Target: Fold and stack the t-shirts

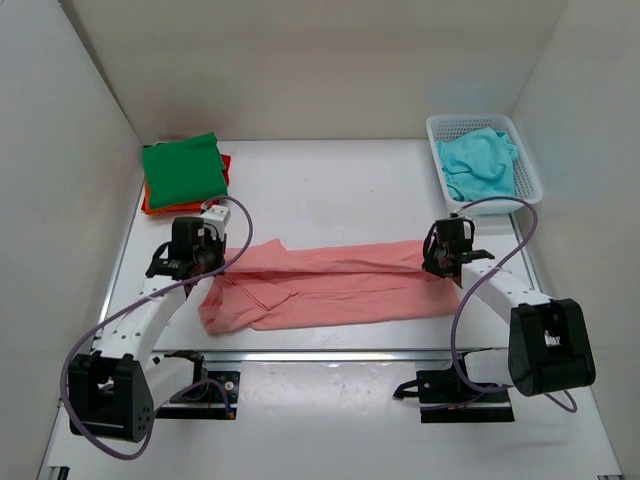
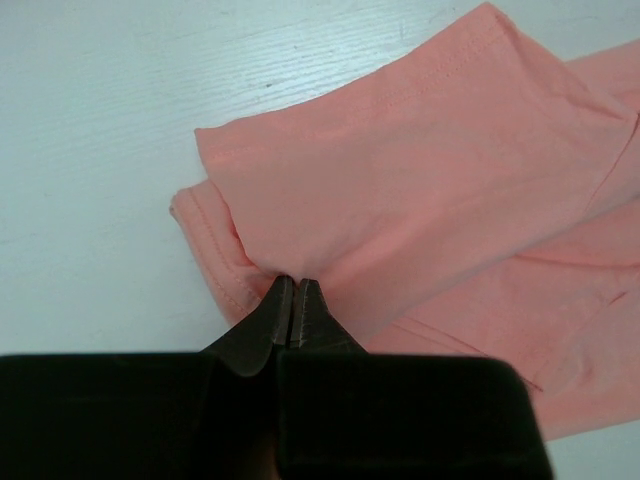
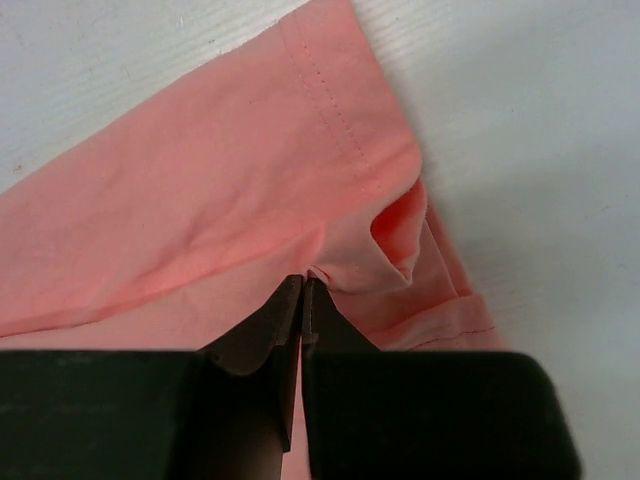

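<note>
A salmon pink t-shirt (image 1: 330,285) lies stretched across the middle of the table, partly folded lengthwise. My left gripper (image 1: 212,262) is shut on its left end, pinching a fold of the pink cloth (image 2: 400,180) between the tips (image 2: 294,283). My right gripper (image 1: 440,262) is shut on the right end, where the cloth (image 3: 200,180) bunches at the tips (image 3: 303,282). A folded green t-shirt (image 1: 183,168) lies on an orange-red t-shirt (image 1: 150,203) at the back left. A turquoise t-shirt (image 1: 478,163) sits crumpled in the basket.
The white mesh basket (image 1: 530,170) stands at the back right against the wall. White walls close in the table on three sides. Purple cables loop from both arms near the front edge.
</note>
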{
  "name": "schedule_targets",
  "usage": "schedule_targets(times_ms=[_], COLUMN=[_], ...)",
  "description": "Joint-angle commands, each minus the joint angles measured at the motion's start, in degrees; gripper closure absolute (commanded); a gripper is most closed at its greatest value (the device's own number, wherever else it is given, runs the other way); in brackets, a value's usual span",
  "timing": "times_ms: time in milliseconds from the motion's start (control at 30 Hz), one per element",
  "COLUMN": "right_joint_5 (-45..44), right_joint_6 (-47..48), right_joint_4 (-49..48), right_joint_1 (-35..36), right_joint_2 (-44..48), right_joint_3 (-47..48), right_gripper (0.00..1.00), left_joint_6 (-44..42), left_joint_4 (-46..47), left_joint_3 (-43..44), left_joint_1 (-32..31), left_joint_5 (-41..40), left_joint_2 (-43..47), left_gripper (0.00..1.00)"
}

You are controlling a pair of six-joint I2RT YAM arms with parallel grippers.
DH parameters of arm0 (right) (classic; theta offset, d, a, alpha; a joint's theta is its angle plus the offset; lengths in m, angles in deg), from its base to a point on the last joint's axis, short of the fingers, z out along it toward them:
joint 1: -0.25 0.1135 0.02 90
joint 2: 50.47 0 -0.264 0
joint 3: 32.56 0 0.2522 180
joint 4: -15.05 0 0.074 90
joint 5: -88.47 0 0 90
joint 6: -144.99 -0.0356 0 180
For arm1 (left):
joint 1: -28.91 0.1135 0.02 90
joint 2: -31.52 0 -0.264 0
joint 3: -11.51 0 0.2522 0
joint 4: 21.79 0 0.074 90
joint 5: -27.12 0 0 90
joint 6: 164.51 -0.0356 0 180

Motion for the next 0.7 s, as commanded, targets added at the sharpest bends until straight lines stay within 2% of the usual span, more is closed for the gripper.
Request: schedule_targets(times_ms=[0, 433, 667], right_joint_5=[-0.1, -0.4, 0.4], right_joint_6=[-1.2, -4.8, -5.1], right_joint_4=[-2.1, -1.3, -0.9], right_joint_1=[0.1, 0.9, 0.1], right_joint_2=[2.9, 6.8, 7.6], right_joint_3=[-2.0, -6.5, -7.9], right_gripper=[1.00, 1.00, 1.00], left_joint_6=[-1.6, -4.6, -6.6], left_joint_4=[3.8, 2.5, -0.4], left_joint_3=[-2.2, -4.3, -4.9], left_joint_1=[0.1, -0.9, -1.8], left_joint_5=[1.9, 5.8, 3.9], left_joint_2=[4.6, 8.3, 10.5], left_gripper=[1.00, 1.00, 1.00])
